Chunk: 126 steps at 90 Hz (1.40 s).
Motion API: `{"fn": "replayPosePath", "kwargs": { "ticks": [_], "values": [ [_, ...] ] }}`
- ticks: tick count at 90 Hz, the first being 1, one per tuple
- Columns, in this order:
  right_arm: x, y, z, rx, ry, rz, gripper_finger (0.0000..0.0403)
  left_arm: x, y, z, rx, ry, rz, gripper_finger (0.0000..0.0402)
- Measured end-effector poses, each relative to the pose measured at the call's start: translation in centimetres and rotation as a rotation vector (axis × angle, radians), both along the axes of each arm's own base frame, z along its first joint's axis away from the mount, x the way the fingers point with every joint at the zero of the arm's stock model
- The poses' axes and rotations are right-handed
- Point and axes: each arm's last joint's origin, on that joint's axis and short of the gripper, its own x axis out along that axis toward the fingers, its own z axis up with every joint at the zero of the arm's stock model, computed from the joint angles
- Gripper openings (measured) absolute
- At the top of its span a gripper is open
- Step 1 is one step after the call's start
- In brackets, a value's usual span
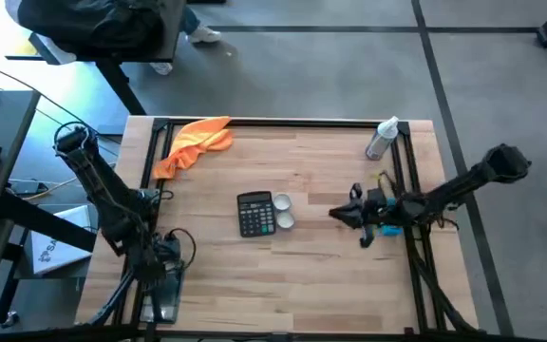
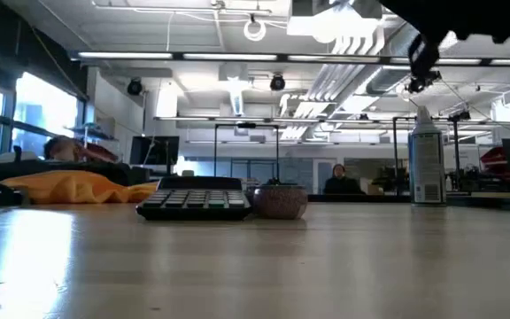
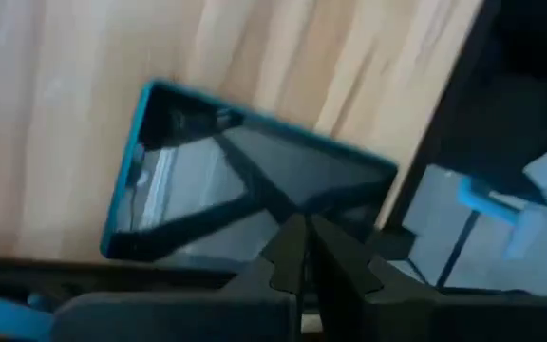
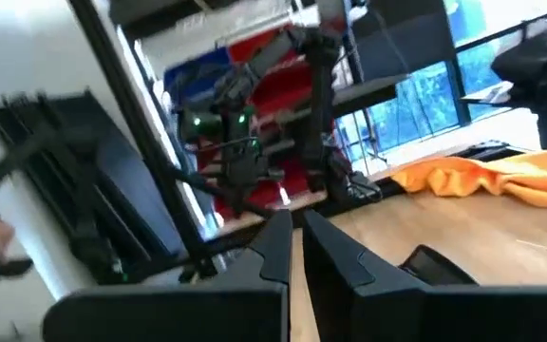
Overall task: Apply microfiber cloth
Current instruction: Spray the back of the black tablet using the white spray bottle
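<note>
Colours I see on my table from the operator station

The microfiber cloth (image 1: 194,142) is bright orange with a more yellow edge, and it lies on a table (image 1: 302,275) of pale wood with light and darker plank stripes. The calculator (image 1: 255,214) is black with grey keys, and the small bowl (image 1: 283,211) beside it looks whitish from above and dull brown-grey in my low view. The spray bottle (image 1: 382,139) is silver-grey with a white top. Both arms are dark, almost black; the right gripper (image 1: 333,215) has a blue part behind it. My left wrist camera shows a dark-screen tablet (image 3: 245,180) with a teal-blue frame.
</note>
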Motion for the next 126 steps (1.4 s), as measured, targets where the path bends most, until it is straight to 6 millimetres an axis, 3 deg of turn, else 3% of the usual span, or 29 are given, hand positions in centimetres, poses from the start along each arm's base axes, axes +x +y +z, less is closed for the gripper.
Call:
{"fn": "replayPosePath", "kwargs": {
  "ticks": [29, 63, 83, 98, 117, 126],
  "values": [
    [5.8, 3.3, 1.4, -0.131, 0.167, 0.013, 0.0000, 0.5, -1.6, -2.9, 0.117, 0.089, -0.080, 0.0000],
    [9.2, 5.3, 3.4, -0.319, 0.384, -0.072, 0.0000, 2.1, -3.0, -5.6, 0.103, 0.131, -0.247, 0.0000],
    [10.0, 5.7, 3.3, -0.331, 0.402, -0.071, 0.0000, 4.0, -2.1, -7.2, 0.122, 0.166, -0.310, 0.0000],
    [10.0, 5.7, 3.3, -0.344, 0.404, -0.066, 0.0000, 5.9, -1.0, -7.7, 0.152, 0.090, -0.360, 0.0000],
    [10.0, 6.1, 3.2, -0.344, 0.401, 0.056, 0.0000, 9.3, 1.8, -7.2, 0.369, -0.099, -0.387, 0.0000],
    [10.4, 6.3, 2.6, -0.381, 0.393, 0.061, 0.0000, 11.3, 2.9, -5.9, 0.459, -0.176, -0.393, 0.0000]
  ]
}}
